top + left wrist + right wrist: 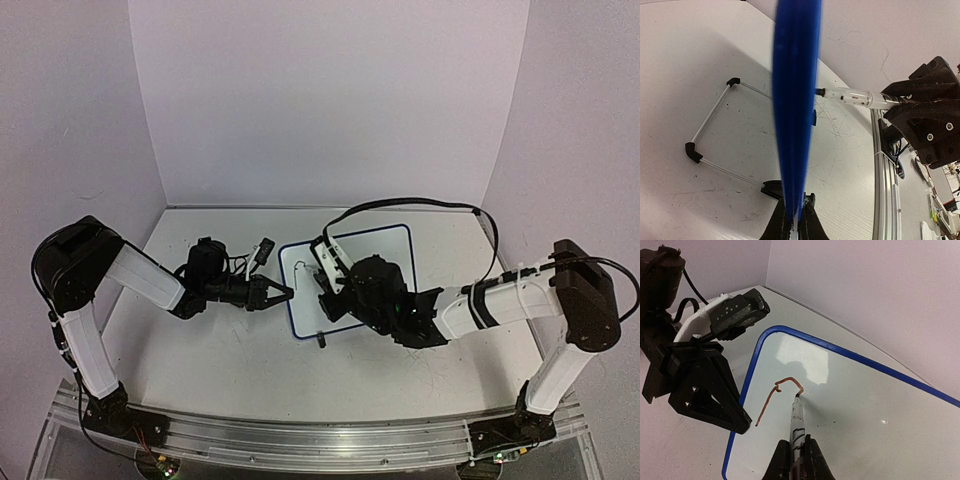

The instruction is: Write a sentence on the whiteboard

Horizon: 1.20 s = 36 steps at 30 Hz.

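The whiteboard (865,405) is propped on the desk (230,350) between the two arms. The sentence (777,390) is barely begun, with only one looping stroke drawn near the left edge. The marker (797,420) is clamped in the closed right claw (796,452), its tip at the stroke's end. The blue rim is pinched by the closed left claw (797,220). If that pinch slips or the marker is pressed too hard, the board could be tipped back and the line spoiled.
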Tool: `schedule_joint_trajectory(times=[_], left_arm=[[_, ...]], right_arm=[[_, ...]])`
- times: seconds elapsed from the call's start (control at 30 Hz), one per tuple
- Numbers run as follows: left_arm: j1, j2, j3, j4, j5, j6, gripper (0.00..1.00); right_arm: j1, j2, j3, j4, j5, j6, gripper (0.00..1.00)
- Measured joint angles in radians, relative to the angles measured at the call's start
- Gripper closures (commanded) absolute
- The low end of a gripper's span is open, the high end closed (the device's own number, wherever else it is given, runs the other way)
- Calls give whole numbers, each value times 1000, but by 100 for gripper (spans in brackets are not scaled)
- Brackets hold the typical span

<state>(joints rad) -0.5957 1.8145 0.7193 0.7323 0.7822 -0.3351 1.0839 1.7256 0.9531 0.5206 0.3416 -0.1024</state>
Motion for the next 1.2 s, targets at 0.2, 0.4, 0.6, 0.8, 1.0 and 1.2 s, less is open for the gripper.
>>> schedule_joint_trajectory(times=[0.2, 0.4, 0.6, 0.8, 1.0, 1.2], left_arm=[[0, -1, 0, -1, 0, 2, 100], [0, -1, 0, -2, 0, 4, 100], [0, -1, 0, -2, 0, 4, 100], [0, -1, 0, -2, 0, 4, 100], [0, -1, 0, -2, 0, 5, 100], [0, -1, 0, -2, 0, 5, 100]], right_arm=[[4, 0, 0, -8, -2, 3, 100], [11, 0, 0, -20, -9, 10, 100], [18, 5, 0, -24, -17, 15, 100], [29, 21, 0, -24, -23, 20, 100], [40, 36, 0, -25, -32, 23, 100], [43, 39, 1, -24, -28, 26, 100]])
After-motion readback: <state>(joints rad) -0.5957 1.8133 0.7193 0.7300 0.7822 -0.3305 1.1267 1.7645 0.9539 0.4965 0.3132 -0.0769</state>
